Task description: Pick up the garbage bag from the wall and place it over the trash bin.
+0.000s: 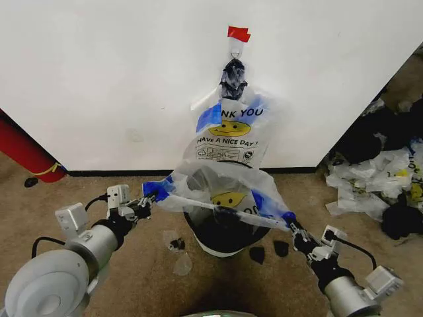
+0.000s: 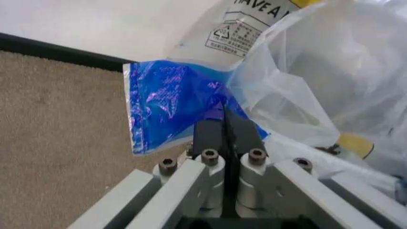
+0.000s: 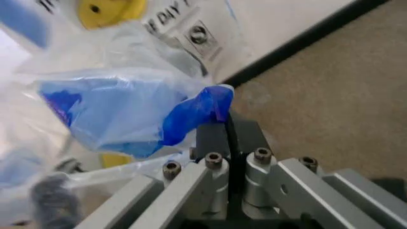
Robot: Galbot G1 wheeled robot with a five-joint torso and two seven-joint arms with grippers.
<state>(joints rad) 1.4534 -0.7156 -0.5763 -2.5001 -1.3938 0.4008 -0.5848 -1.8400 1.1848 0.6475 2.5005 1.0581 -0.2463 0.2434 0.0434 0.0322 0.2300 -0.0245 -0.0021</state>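
Observation:
The garbage bag (image 1: 211, 185), thin white plastic with a yellow smiley, is stretched open between my two grippers just above the trash bin (image 1: 213, 236), a dark round bin with a white base standing in front of the wall (image 1: 99, 79). My left gripper (image 1: 151, 197) is shut on the bag's blue tape patch (image 2: 171, 105) at the bin's left. At the bin's right, my right gripper (image 1: 289, 221) is shut on the other blue patch (image 3: 190, 112). The bag hides most of the bin's rim.
A second smiley bag (image 1: 228, 132) hangs on the wall from a hook with red tape (image 1: 238, 33). A red cylinder (image 1: 26, 155) leans at the left. A heap of bags (image 1: 383, 178) lies at the right. Small scraps (image 1: 177, 245) dot the carpet near the bin.

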